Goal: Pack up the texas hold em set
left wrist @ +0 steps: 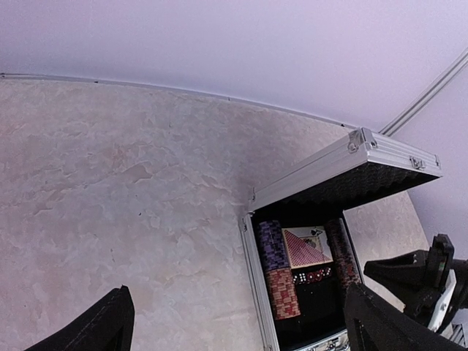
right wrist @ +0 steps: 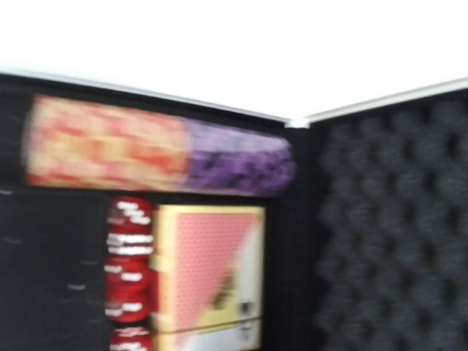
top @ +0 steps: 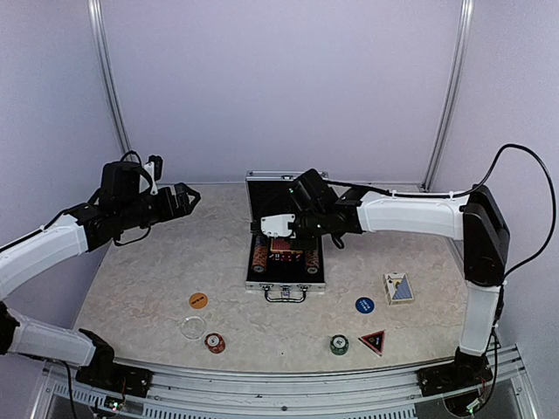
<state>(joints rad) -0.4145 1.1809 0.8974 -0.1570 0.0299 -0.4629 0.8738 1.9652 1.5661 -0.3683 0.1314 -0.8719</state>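
Observation:
The silver case (top: 253, 285) lies open at the table's middle, lid upright. Inside it lie a red card deck (right wrist: 208, 270), a row of red and purple chips (right wrist: 146, 150) and red dice (right wrist: 128, 270); the left wrist view shows the deck (left wrist: 306, 247) too. My right gripper (top: 281, 231) hovers over the case; its fingers are out of its blurred wrist view. My left gripper (top: 188, 199) is open and empty, raised left of the case. On the table lie a blue deck (top: 398, 288), blue disc (top: 364, 305), triangle marker (top: 373, 340), green chips (top: 339, 345), red chips (top: 215, 343), an orange disc (top: 198, 300) and a clear disc (top: 192, 327).
The foam-lined lid (right wrist: 395, 219) stands at the case's far side. The case handle (top: 286, 295) faces the near edge. A metal rail (top: 288, 371) runs along the table front. Walls close in behind and at both sides.

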